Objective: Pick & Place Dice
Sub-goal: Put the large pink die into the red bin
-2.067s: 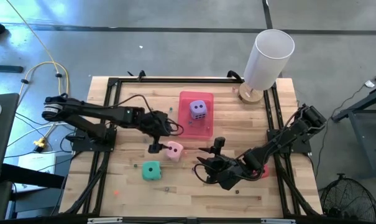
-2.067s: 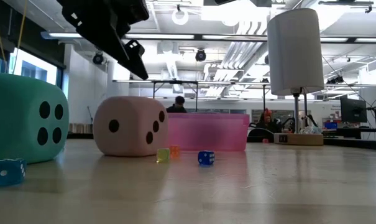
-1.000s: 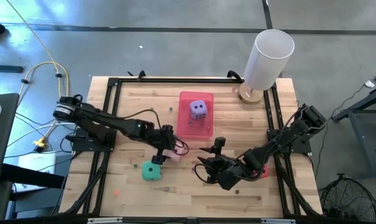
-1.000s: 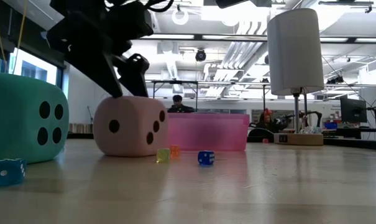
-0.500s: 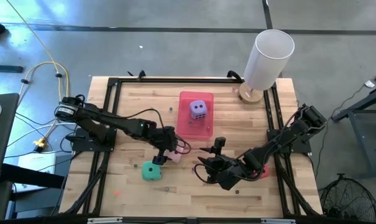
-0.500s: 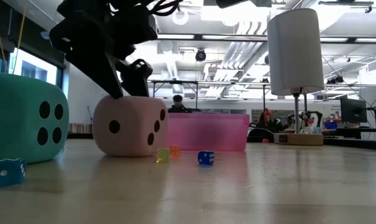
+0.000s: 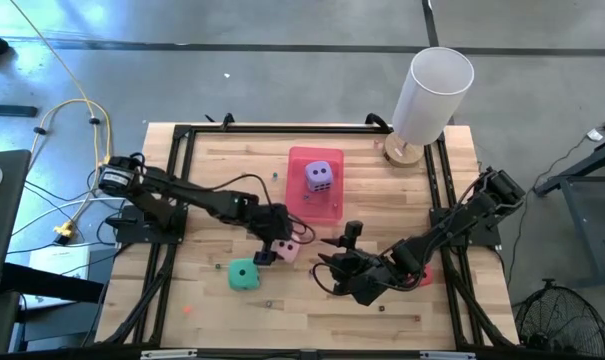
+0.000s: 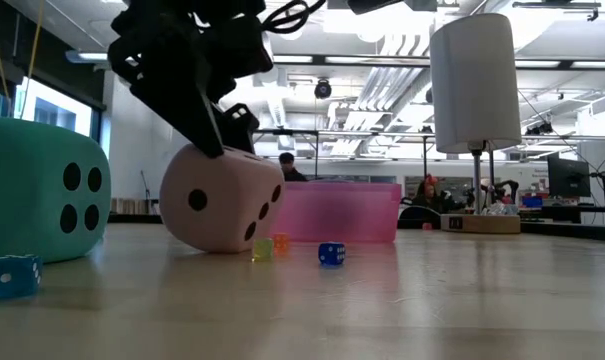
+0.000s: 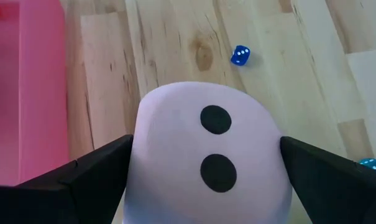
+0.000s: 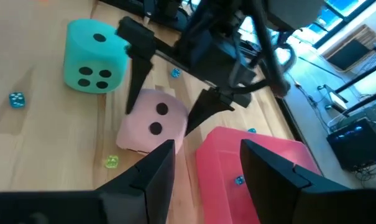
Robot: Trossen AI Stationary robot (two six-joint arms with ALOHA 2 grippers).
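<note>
The left gripper [image 7: 274, 243] stood over the pale pink die [image 8: 222, 200], its fingers [image 9: 82, 180] spread wide, one on each side of the cube. Only the low view showed that die tipped up on one lower edge, beside small loose dice [image 8: 330, 254]. The left wrist view showed two pips on its upper face; no writing could be read anywhere. From above, the teal die [image 7: 243, 274] lay near the front edge, the purple die [image 7: 319, 176] sat in the pink tray [image 7: 300, 202], and the right gripper [image 7: 330, 270] stayed well above the table, half-spread and empty, in its own wrist view. Bare wood lay open toward the table's [image 7: 232, 160] far edge.
</note>
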